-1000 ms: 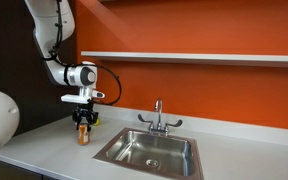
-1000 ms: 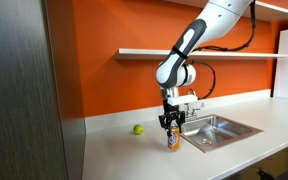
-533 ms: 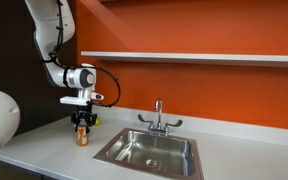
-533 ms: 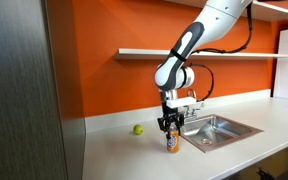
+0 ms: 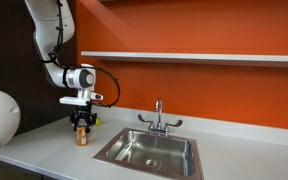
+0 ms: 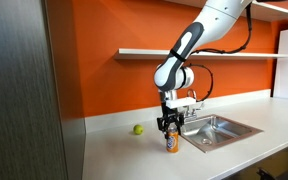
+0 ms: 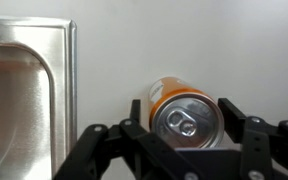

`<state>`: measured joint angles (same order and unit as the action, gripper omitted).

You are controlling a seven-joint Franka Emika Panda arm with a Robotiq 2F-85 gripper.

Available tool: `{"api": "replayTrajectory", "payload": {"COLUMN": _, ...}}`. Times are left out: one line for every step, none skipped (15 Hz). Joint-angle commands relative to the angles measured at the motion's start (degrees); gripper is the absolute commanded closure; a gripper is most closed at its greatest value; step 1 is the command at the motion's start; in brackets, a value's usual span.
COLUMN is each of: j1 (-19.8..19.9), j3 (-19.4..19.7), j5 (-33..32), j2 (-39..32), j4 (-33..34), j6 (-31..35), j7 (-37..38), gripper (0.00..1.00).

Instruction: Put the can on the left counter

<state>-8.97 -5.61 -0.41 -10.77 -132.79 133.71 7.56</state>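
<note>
The can [image 5: 82,138] is a small orange cylinder with a silvery top. It stands upright on the light grey left counter [image 5: 39,152], left of the sink, and shows in both exterior views [image 6: 170,145]. My gripper [image 5: 82,124] hangs straight over it, its fingers on either side of the can's top [image 6: 169,128]. In the wrist view the can [image 7: 174,92] sits between the two fingers of the gripper [image 7: 184,112]. A small gap shows at the left finger, so the gripper is open around the can.
The steel sink [image 5: 149,150] [image 7: 24,90] with its faucet [image 5: 158,115] lies right beside the can. A small yellow-green ball [image 6: 138,129] rests on the counter [image 6: 119,158] near the orange wall. A shelf [image 5: 184,55] runs along the wall above.
Almost nothing has changed. The can stays upright on the counter, and the gripper stays around its top.
</note>
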Motion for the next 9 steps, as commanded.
{"api": "replayTrajectory", "payload": {"j1": 0.2, "j3": -0.5, "j5": -0.2, "j2": 0.8, "j4": 0.6, "j6": -0.7, "j7": -0.4, "gripper": 0.0}}
{"api": "replayTrajectory", "payload": {"j1": 0.3, "j3": -0.4, "j5": -0.1, "j2": 1.4, "j4": 0.5, "j6": -1.0, "j7": -0.4, "gripper": 0.0}}
{"api": "replayTrajectory", "payload": {"j1": 0.4, "j3": -0.4, "j5": 0.1, "j2": 1.8, "j4": 0.5, "j6": -1.3, "j7": -0.5, "gripper": 0.0}}
{"api": "replayTrajectory", "payload": {"j1": 0.4, "j3": -0.4, "j5": 0.2, "j2": 2.4, "j4": 0.5, "j6": -1.7, "j7": -0.6, "gripper": 0.0}}
{"api": "replayTrajectory", "payload": {"j1": 0.5, "j3": -0.4, "j5": 0.4, "j2": 3.2, "j4": 0.5, "j6": -2.1, "j7": -0.6, "gripper": 0.0}}
{"api": "replayTrajectory", "payload": {"j1": 0.5, "j3": -0.5, "j5": 0.5, "j2": 3.8, "j4": 0.5, "j6": -2.4, "j7": -0.7, "gripper": 0.0}}
{"api": "replayTrajectory", "payload": {"j1": 0.5, "j3": -0.5, "j5": 0.5, "j2": 4.6, "j4": 0.5, "j6": -2.8, "j7": -0.5, "gripper": 0.0}}
{"api": "replayTrajectory", "payload": {"j1": 0.4, "j3": -0.5, "j5": 0.4, "j2": 5.4, "j4": 0.4, "j6": -3.1, "j7": -0.3, "gripper": 0.0}}
{"api": "replayTrajectory", "payload": {"j1": 0.5, "j3": -0.5, "j5": 0.4, "j2": 6.2, "j4": 0.4, "j6": -3.4, "j7": -0.2, "gripper": 0.0}}
